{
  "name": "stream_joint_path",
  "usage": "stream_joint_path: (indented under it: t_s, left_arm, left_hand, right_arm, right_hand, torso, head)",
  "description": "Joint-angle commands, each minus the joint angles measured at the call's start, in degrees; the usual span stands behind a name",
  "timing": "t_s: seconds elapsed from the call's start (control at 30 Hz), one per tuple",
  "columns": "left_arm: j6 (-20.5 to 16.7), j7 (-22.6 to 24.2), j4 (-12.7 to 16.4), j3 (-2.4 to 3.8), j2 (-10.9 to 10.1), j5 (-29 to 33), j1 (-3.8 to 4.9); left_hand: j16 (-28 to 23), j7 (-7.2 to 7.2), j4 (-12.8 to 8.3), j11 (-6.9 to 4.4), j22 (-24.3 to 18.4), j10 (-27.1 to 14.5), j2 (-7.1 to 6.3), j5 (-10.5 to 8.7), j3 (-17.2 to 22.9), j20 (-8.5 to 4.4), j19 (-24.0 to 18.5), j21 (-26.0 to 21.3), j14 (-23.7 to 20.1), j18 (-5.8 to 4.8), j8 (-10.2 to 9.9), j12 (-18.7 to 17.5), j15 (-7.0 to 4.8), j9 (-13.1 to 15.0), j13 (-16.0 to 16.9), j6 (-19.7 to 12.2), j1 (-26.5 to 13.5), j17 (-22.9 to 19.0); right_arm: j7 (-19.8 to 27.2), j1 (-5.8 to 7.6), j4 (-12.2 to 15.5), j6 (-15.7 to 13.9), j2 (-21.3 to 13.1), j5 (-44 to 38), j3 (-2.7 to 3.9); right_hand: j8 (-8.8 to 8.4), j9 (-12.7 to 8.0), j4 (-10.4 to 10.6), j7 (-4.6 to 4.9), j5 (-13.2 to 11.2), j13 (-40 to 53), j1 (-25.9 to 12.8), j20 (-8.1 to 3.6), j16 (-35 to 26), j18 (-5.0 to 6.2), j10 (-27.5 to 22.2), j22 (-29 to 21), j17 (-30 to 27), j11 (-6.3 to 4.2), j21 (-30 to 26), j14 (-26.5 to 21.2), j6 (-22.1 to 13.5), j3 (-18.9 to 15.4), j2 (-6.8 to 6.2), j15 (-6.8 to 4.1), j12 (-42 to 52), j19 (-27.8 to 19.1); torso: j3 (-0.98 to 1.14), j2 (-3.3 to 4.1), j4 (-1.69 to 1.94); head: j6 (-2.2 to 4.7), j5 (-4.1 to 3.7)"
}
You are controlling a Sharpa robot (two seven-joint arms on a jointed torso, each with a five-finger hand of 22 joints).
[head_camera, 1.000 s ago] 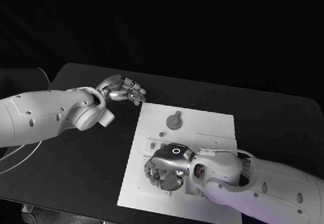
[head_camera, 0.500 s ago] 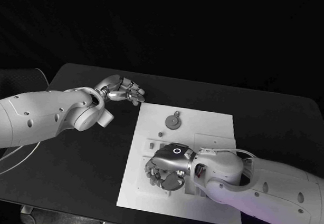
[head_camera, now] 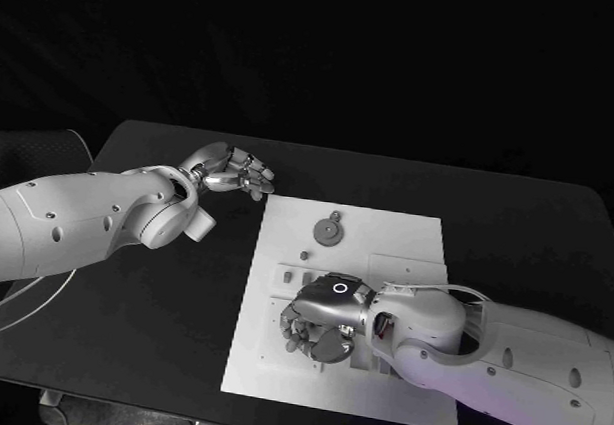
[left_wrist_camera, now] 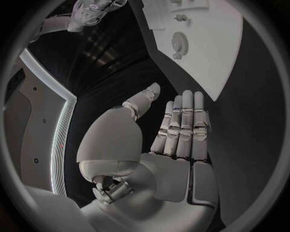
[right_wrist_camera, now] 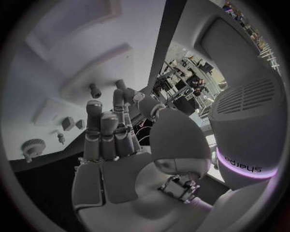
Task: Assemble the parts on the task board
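1. Nearest, the right robot hand (head_camera: pixel 319 326) hangs low over the near middle of the task board (head_camera: pixel 279 371), fingers curled downward over the small fixtures there. Whether it pinches a part cannot be told; in the right wrist view its fingers (right_wrist_camera: pixel 108 133) reach toward the board with nothing plainly between them.

2. Just beyond it, small pegs (head_camera: pixel 308 256) stand on the board. They look short, stiff and light, likely easy to knock over or drop. My judgement is to take one by its sides near the top with the fingertips.

3. Farther along the board lies the gear (head_camera: pixel 331 232), flat, toothed and grey, apart from both hands. It looks thin, rigid and light, and lying flush it offers little to catch. The toothed rim seems the best hold, pinched across opposite edges, since a flat face would probably slip.

4. Farthest, the left robot hand (head_camera: pixel 231 173) hovers over the black bench (head_camera: pixel 142 288) just off the board's far left corner. Its fingers (left_wrist_camera: pixel 184 125) lie straight and side by side, thumb apart, holding nothing.
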Motion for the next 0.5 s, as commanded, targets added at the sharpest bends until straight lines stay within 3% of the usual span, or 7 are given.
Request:
stream_joint_path:
  t_s: [0.03, 0.5]
  left_arm:
    - [0.6, 0.6, 0.1, 0.05, 0.0, 0.2, 0.03]
    - [0.6, 0.6, 0.1, 0.05, 0.1, 0.2, 0.03]
  left_hand:
    - [-0.2, 0.0, 0.0, 0.11, 0.1, -0.3, 0.37, -0.06, -0.4, 0.11, 0.1, -0.4, 0.2, 1.15, 0.0, -0.2, 0.17, -0.1, -0.1, -0.2, 0.0, 0.1]
    - [-0.3, -0.01, 0.0, 0.12, 0.1, -0.4, 0.36, -0.06, -0.4, 0.12, 0.1, -0.4, 0.2, 1.15, 0.0, -0.2, 0.18, -0.1, -0.1, -0.2, 0.0, 0.2]
  right_arm:
    - [-0.2, -0.06, 0.2, 0.8, -0.1, -1.0, -0.02]
    - [-0.5, -0.05, -0.1, 1.2, 0.6, -0.8, -0.02]
  right_hand:
    - [0.8, 1.7, 0.1, -1.4, 0.3, 0.0, -0.2, -0.47, -0.2, 1.68, 0.2, 0.9, 0.1, 0.03, 0.1, 0.0, 2.6, 0.3, 0.6, -0.28, -0.4, 0.1]
    - [0.69, 1.8, 0.2, -1.31, 0.3, 0.1, -0.5, -0.44, -0.3, 1.68, 0.1, 0.9, 0.1, 0.1, 0.1, -0.1, 2.4, 0.1, 0.16, -0.21, -0.5, 0.0]
  torso:
    - [-0.02, -0.01, 0.03]
    - [-0.02, -0.01, -0.02]
  head:
    - [0.08, -0.04]
    - [0.24, 0.02]
